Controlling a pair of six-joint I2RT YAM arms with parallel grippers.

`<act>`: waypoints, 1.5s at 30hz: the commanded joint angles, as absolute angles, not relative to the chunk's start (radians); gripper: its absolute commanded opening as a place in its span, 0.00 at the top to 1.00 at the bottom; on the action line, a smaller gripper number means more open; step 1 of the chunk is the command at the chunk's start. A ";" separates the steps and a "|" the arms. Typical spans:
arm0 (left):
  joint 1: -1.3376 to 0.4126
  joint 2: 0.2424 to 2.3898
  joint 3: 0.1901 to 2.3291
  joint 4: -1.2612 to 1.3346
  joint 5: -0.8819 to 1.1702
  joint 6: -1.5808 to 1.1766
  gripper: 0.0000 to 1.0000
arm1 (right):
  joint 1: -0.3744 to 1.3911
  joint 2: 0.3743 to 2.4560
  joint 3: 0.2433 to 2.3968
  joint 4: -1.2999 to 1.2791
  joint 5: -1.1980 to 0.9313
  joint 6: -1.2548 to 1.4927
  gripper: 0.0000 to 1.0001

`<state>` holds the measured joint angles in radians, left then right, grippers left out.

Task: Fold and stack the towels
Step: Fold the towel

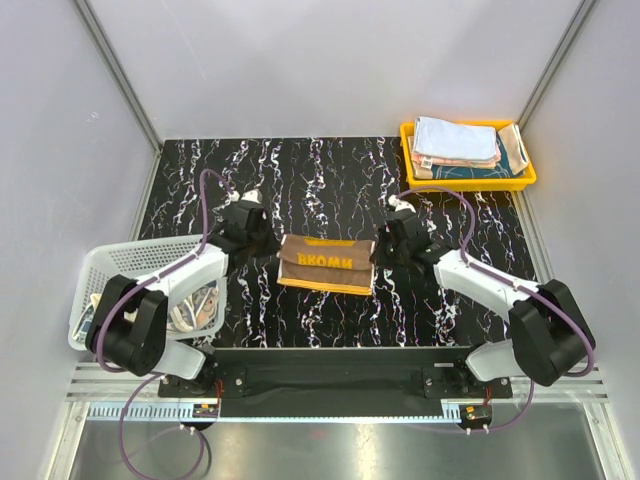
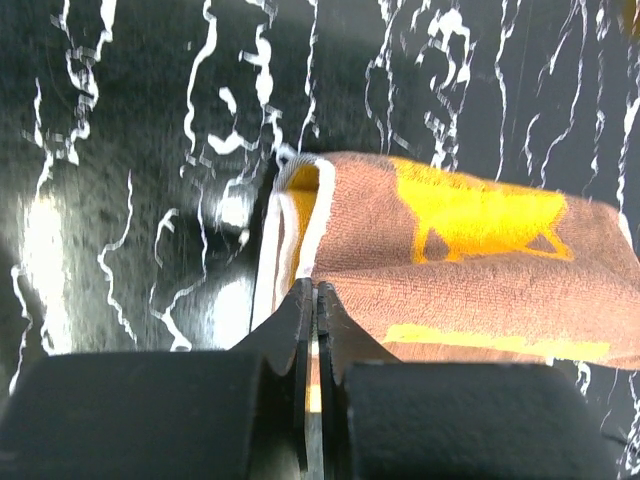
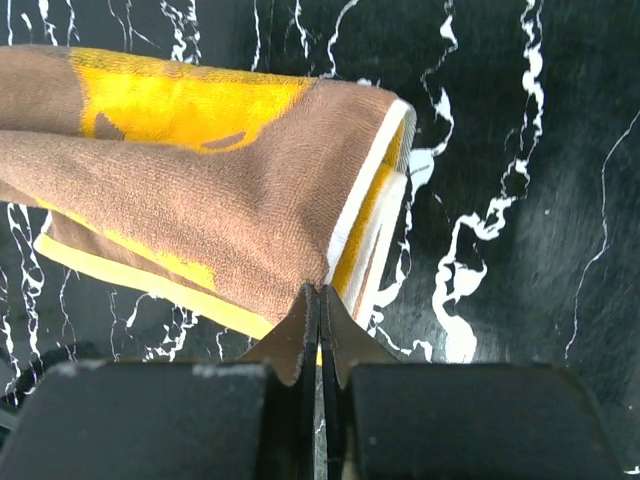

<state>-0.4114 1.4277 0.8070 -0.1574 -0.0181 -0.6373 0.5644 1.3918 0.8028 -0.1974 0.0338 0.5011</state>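
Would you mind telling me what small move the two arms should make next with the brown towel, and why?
Probably lower both grippers together and carry the pinched edge across to the opposite edge. The left gripper and right gripper are each shut on one end of the brown towel lying between them, so moving in step should keep the fold square.

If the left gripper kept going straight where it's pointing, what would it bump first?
The brown towel with yellow lettering: the left gripper is shut right on its edge, seemingly pinching it. Past that lies the black marbled table, though depth is unclear.
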 commanded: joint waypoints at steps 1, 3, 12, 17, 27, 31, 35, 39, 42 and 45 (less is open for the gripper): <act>-0.417 1.371 0.785 -0.155 -0.048 -0.632 1.00 | 0.580 1.348 0.775 -0.163 0.072 0.528 1.00; -0.423 1.364 0.769 -0.166 -0.054 -0.626 1.00 | 0.584 1.341 0.759 -0.163 0.071 0.534 1.00; -0.442 1.335 0.713 -0.160 -0.052 -0.630 1.00 | 0.614 1.310 0.689 -0.137 0.069 0.566 1.00; -0.453 1.339 0.689 -0.152 -0.051 -0.635 1.00 | 0.623 1.310 0.655 -0.121 0.075 0.581 1.00; -0.474 1.318 0.670 -0.166 -0.035 -0.635 0.85 | 0.626 1.278 0.624 -0.132 0.081 0.603 0.79; -0.476 1.284 0.695 -0.225 -0.052 -0.630 0.64 | 0.627 1.226 0.637 -0.181 0.077 0.607 0.70; -0.476 1.243 0.742 -0.279 -0.061 -0.623 0.60 | 0.627 1.201 0.673 -0.239 0.110 0.603 0.67; -0.491 1.267 0.816 -0.307 -0.061 -0.618 0.61 | 0.629 1.242 0.758 -0.265 0.121 0.592 0.67; -0.514 1.336 0.871 -0.311 -0.055 -0.620 0.65 | 0.630 1.307 0.819 -0.256 0.117 0.591 0.67; -0.537 1.412 0.891 -0.313 -0.064 -0.626 0.68 | 0.637 1.408 0.857 -0.258 0.104 0.597 0.68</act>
